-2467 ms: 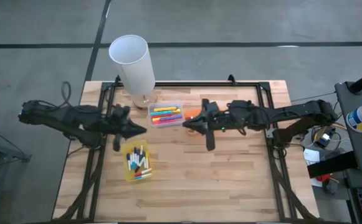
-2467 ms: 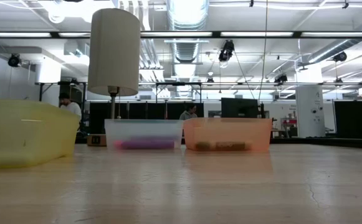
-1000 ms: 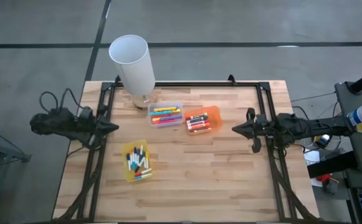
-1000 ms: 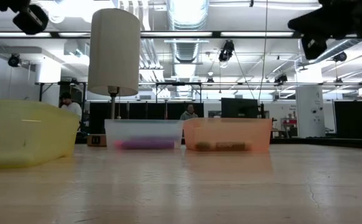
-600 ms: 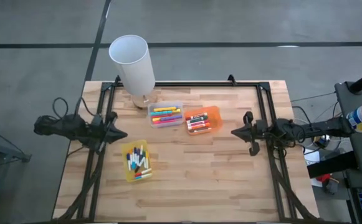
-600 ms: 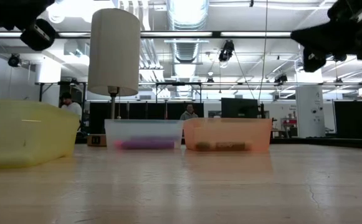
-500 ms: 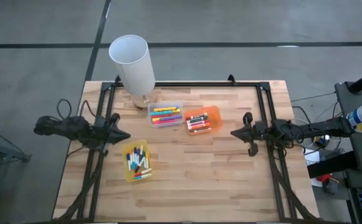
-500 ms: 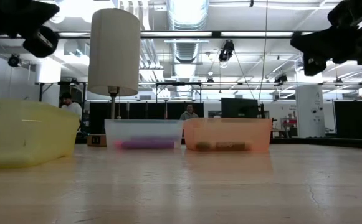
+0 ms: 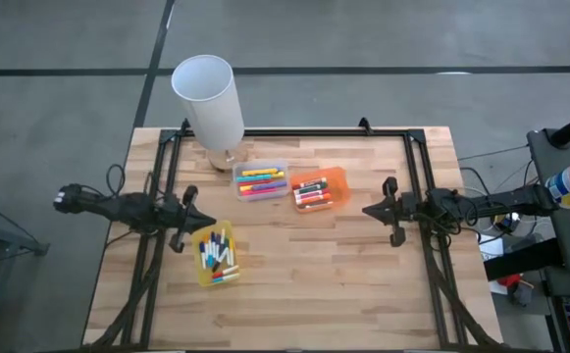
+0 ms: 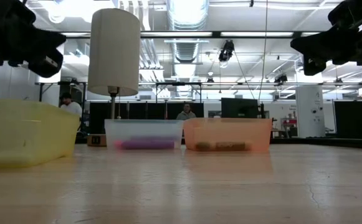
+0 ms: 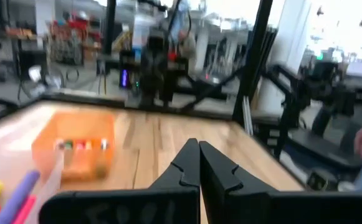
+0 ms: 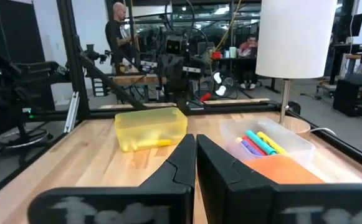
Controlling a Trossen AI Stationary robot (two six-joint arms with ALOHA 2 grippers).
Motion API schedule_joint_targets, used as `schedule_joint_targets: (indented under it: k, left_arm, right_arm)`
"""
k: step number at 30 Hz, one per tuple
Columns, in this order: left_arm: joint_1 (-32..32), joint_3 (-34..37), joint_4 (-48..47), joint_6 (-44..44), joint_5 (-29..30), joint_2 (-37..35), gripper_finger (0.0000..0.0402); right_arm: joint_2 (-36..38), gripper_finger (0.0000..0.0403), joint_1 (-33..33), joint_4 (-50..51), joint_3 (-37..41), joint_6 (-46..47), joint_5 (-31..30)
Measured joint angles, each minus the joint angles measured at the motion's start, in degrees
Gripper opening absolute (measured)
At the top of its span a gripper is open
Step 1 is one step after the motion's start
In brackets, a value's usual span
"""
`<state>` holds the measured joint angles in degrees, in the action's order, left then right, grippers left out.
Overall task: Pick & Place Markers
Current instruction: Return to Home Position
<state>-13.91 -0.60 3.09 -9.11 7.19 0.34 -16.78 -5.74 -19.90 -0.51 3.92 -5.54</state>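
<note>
One big wooden table [image 9: 343, 284] fills most of the overhead shot, with a black metal frame [image 9: 417, 176] running along its sides and far edge. Next biggest is the white lamp [image 9: 209, 98], a tall cylinder shade on a thin stand at the far left end of the table, just behind the clear tray. The left gripper [image 9: 208, 221] hangs over the left side of the table, up in the air going by the low camera, with its tip right by the far left corner of the yellow tray and pointing toward the middle. Its fingers are pressed together with nothing between them, which the wrist cam shows pretty clearly. The right gripper [image 9: 367, 209] mirrors it over the right side, also raised, fingers squeezed together and empty, well apart from the orange tray. The trays: the yellow tray [image 9: 197, 265] sits nearer the front left, while the clear tray [image 9: 260, 164] and orange tray [image 9: 337, 181] sit side by side toward the far middle, just about touching. Every one of the markers [image 9: 217, 257] I can see is inside a tray. The yellow one has mostly dark and blue ones jumbled together, the clear one holds yellow, orange, pink and purple ones lying in a row, and the orange one has a small bunch that looks reddish and orange. A person [image 12: 118, 25] stands way back in the room in the right wrist cam.
</note>
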Motion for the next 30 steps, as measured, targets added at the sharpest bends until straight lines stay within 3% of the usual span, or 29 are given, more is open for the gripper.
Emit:
schedule_joint_targets:
  k: [30]
  left_arm:
    - [0.0, 0.0, -1.4, -0.3, -0.1, 1.0, 0.0000]
  right_arm:
    - [-0.2, 0.0009, 0.0, 0.0, 0.0, 0.1, 0.0]
